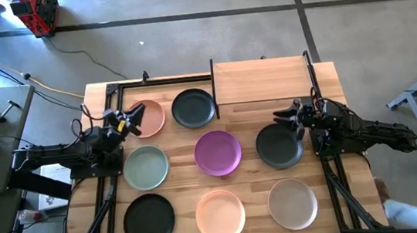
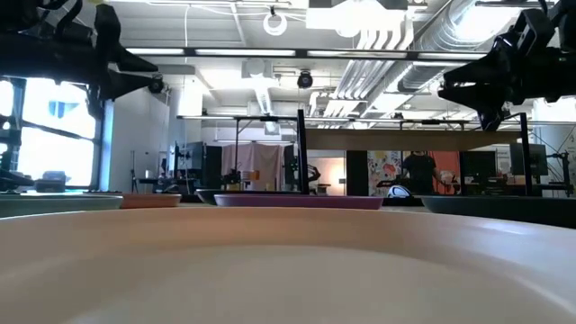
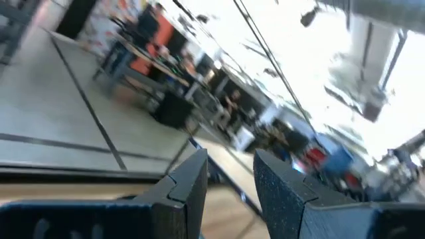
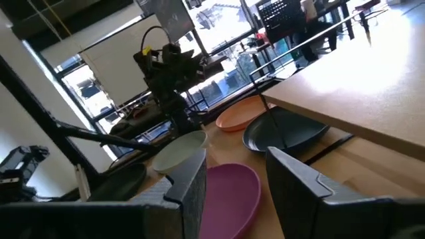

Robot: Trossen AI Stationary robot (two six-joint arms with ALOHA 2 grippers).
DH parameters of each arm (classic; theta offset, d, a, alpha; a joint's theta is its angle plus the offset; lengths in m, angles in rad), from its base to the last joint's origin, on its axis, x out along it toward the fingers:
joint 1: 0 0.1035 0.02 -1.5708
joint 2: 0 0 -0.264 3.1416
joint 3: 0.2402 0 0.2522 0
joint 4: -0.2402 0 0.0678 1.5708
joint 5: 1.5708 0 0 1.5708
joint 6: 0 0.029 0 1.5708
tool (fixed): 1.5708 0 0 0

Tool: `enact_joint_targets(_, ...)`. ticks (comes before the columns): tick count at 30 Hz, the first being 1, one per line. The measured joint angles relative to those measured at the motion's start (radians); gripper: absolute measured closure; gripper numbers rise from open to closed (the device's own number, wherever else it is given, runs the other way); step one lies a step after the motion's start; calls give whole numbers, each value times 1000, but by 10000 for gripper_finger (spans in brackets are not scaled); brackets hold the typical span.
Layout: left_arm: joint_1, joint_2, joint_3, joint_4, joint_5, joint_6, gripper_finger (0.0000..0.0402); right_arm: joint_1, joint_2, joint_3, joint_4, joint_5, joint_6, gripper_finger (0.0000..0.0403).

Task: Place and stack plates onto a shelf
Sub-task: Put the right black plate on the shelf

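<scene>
While round smooth plates (image 1: 218, 151) dot the table, the pale wood shelf (image 1: 260, 79) sits bare.

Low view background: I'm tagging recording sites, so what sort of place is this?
Probably an open lab or workshop: exposed ceiling ducts, workbenches across the room, and a person standing beyond the plates.

Wooden table (image 1: 187, 204) — eight plates (image 1: 218, 152), empty shelf (image 1: 260, 79)
</scene>
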Motion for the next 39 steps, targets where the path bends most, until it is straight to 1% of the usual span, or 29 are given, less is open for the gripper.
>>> enact_joint_targets(2, 0, 0, 0, 3, -10, 0, 289, 0, 0, 0, 6, 7, 23, 263)
enact_joint_targets(6, 0, 1, 0, 21, -11, -17, 289, 0, 0, 0, 37, 9, 2, 263)
enact_joint_targets(10, 0, 1, 16, 84, -10, -9, 289, 0, 0, 0, 143, 9, -2, 263)
enact_joint_targets(13, 0, 0, 62, 96, -8, 49, 289, 0, 0, 2, 258, 9, -8, 263)
enact_joint_targets(16, 0, 5, 128, 95, -3, 137, 289, 0, 0, 22, 345, 9, -56, 263)
enact_joint_targets(18, 0, 14, 175, 98, 6, 190, 289, 0, 0, 49, 371, 9, -94, 263)
enact_joint_targets(23, 0, 65, 296, 93, 44, 292, 289, 0, 16, 163, 362, 9, -165, 263)
enact_joint_targets(25, 0, 98, 337, 92, 50, 318, 289, -1, 39, 223, 338, 9, -169, 263)
enact_joint_targets(29, 0, 176, 407, 91, 50, 332, 289, 0, 121, 370, 178, 9, -170, 263)
enact_joint_targets(35, 0, 299, 485, 88, 51, 372, 289, 0, 317, 581, -61, 9, -157, 263)
enact_joint_targets(39, 0, 356, 512, 90, 45, 423, 289, 0, 459, 691, -224, -9, -72, 263)
